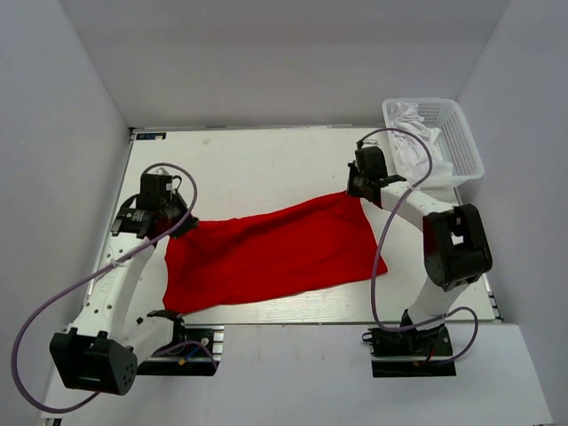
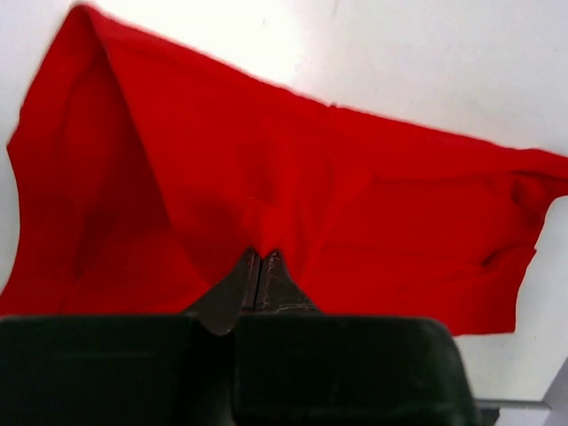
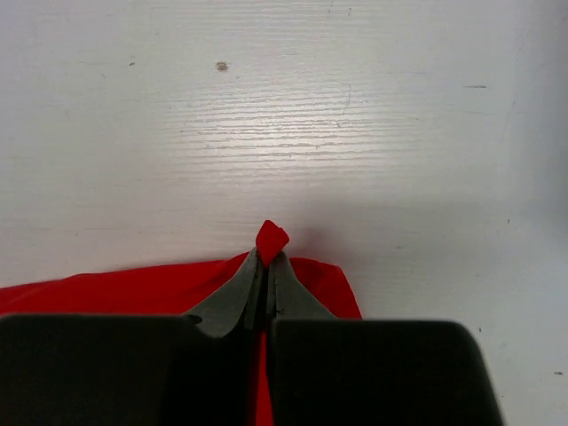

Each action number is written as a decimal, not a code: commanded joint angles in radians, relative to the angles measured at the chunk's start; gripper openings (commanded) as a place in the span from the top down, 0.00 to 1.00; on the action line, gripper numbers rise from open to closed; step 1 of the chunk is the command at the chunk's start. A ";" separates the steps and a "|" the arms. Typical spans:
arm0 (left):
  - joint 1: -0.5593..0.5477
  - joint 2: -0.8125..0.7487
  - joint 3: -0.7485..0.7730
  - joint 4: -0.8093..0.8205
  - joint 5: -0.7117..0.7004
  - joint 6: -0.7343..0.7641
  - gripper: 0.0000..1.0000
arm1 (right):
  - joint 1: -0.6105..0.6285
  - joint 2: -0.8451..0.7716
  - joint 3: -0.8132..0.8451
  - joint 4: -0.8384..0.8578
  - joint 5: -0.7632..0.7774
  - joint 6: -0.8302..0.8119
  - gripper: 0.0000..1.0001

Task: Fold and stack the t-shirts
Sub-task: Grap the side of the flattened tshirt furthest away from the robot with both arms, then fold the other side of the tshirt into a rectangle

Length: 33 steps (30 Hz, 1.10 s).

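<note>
The left hand [image 2: 259, 269] is pinched tight on a fold of the red t-shirt [image 2: 355, 195], which its wrist view shows spreading ahead over the white desk [image 2: 426, 53]. The right hand [image 3: 266, 262] clamps a corner, with a red tuft poking out past it. Only the top view shows the shirt stretched between both hands, and a white basket [image 1: 463, 142] of pale cloth [image 1: 410, 120] beyond the right hand, to its right.

White tabletop [image 1: 266, 160] enclosed on three sides by plain pale grey walls [image 1: 293, 62], its painted surface marked by faint scratches [image 3: 293, 142] and one small dark speck [image 3: 221, 66], a bright patch of glare [image 2: 257, 40] thrown across it
</note>
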 commanded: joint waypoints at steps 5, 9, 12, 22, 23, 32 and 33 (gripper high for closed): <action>-0.002 -0.133 -0.082 -0.182 0.078 -0.076 1.00 | 0.000 -0.116 -0.103 0.090 0.005 -0.021 1.00; -0.002 -0.202 -0.160 -0.245 0.087 -0.101 1.00 | 0.003 -0.185 -0.195 0.094 -0.010 0.002 1.00; -0.002 -0.225 -0.196 -0.285 0.087 -0.121 1.00 | 0.004 -0.245 -0.285 0.143 -0.001 0.032 1.00; -0.002 -0.246 -0.266 -0.303 0.096 -0.141 0.91 | 0.004 -0.357 -0.410 0.153 0.020 0.073 0.87; -0.002 -0.246 -0.266 -0.303 0.096 -0.141 0.79 | 0.002 -0.360 -0.428 0.141 0.022 0.081 0.83; -0.002 -0.276 -0.214 -0.349 0.179 -0.086 0.00 | -0.003 -0.570 -0.543 -0.032 0.306 0.246 0.10; -0.002 -0.276 -0.200 -0.349 0.179 -0.075 0.00 | -0.006 -0.584 -0.543 -0.037 0.309 0.236 0.10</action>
